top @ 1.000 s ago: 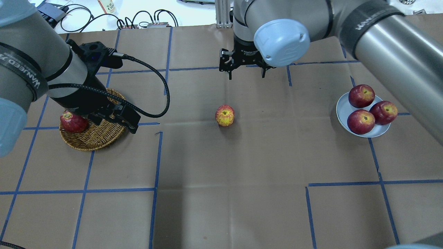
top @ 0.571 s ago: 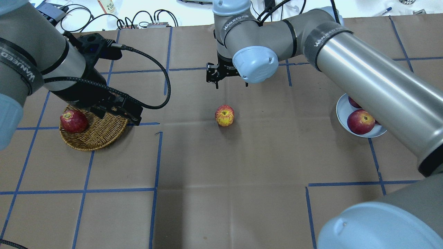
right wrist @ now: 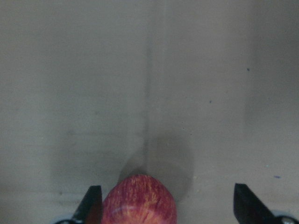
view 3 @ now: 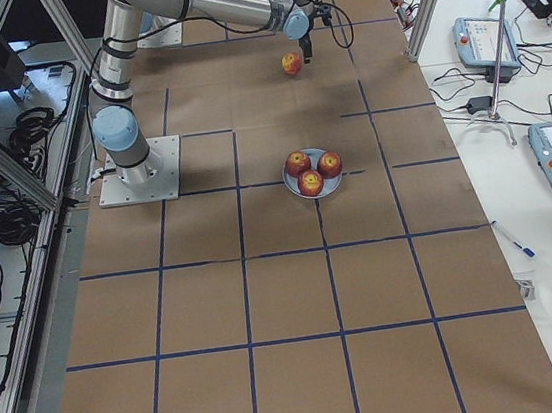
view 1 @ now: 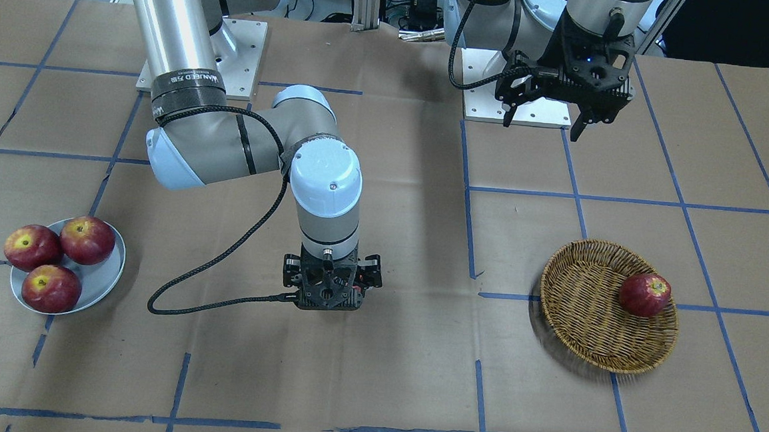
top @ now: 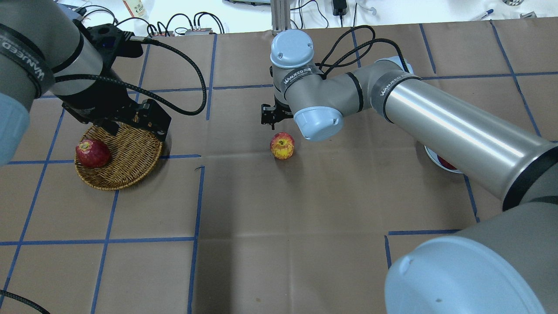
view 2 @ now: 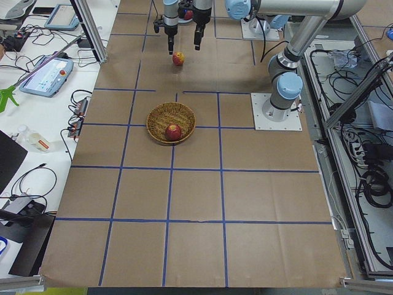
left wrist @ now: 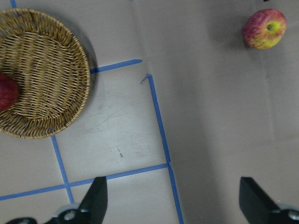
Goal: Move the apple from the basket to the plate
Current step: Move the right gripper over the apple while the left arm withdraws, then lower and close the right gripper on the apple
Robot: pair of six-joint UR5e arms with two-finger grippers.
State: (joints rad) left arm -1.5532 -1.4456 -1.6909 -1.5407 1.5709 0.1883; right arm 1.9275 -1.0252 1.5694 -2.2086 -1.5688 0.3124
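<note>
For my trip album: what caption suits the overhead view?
Right gripper hangs open over the loose apple; left gripper open near the basket.

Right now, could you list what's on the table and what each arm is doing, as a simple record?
Streaky apple: on the bare table, between basket and plate
Basket: holds one dark red apple
Plate: holds three red apples
Right gripper: open, over the streaky apple, not gripping it
Left gripper: open, empty, up in the air
</note>
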